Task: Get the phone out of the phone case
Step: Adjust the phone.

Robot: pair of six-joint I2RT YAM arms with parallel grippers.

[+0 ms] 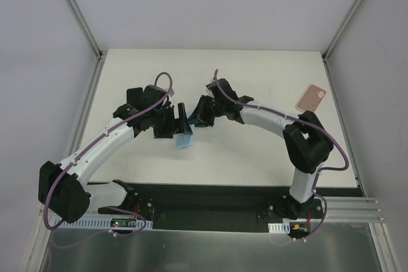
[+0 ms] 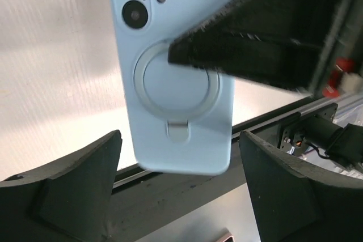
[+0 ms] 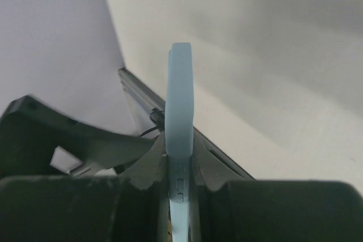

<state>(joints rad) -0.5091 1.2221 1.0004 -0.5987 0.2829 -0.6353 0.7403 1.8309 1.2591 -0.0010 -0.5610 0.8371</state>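
The left arm rises from its base at the near left and bends inward toward the middle. The right arm mirrors it from the near right, with its elbow lifted high. The two wrists point at each other, nearly nose to nose. The left claw stands open, its fingers spread wide and apparently touching nothing. The right claw is clamped tight on the thin edge of the phone, with the jaws pressed against both faces.
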